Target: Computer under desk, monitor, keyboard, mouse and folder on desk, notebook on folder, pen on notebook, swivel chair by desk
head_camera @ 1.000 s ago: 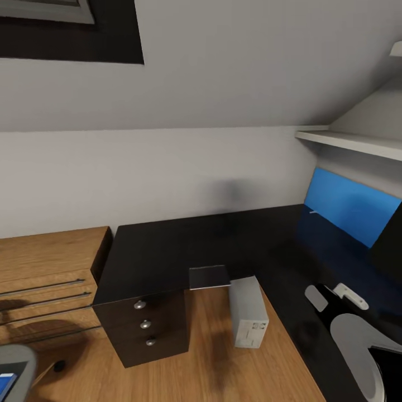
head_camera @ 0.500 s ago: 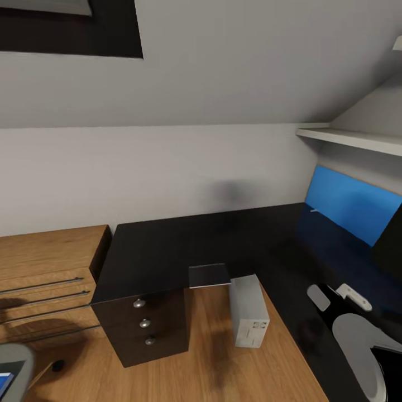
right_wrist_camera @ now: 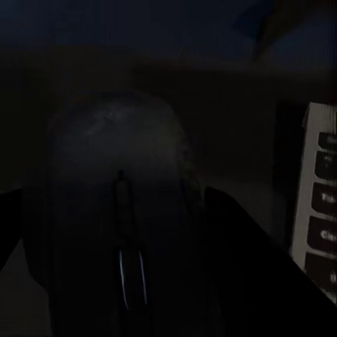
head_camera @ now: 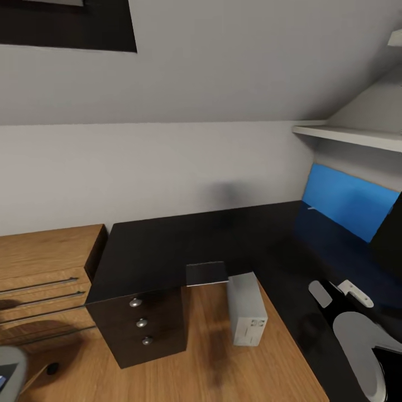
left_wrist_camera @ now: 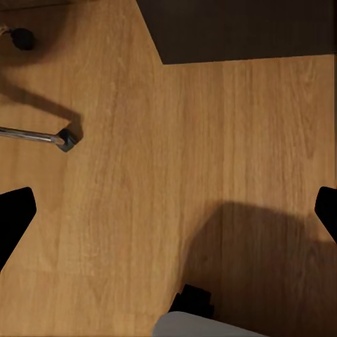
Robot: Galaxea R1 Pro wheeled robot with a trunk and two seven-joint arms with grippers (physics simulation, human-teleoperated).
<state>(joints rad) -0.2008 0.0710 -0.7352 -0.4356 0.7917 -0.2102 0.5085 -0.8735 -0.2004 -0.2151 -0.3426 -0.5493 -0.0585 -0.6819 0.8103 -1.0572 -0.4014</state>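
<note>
Dark mouse (right_wrist_camera: 123,210) between right end effector (right_wrist_camera: 133,232) fingers

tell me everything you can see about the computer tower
The computer is a light grey-white boxy tower, plain and matte, standing upright on the wooden floor. Its narrow face, turned toward the head camera, carries a small cluster of ports near its top edge. It sits in the inner corner of the black L-shaped desk, its far end tucked under the top. Nothing rests on it.
</note>
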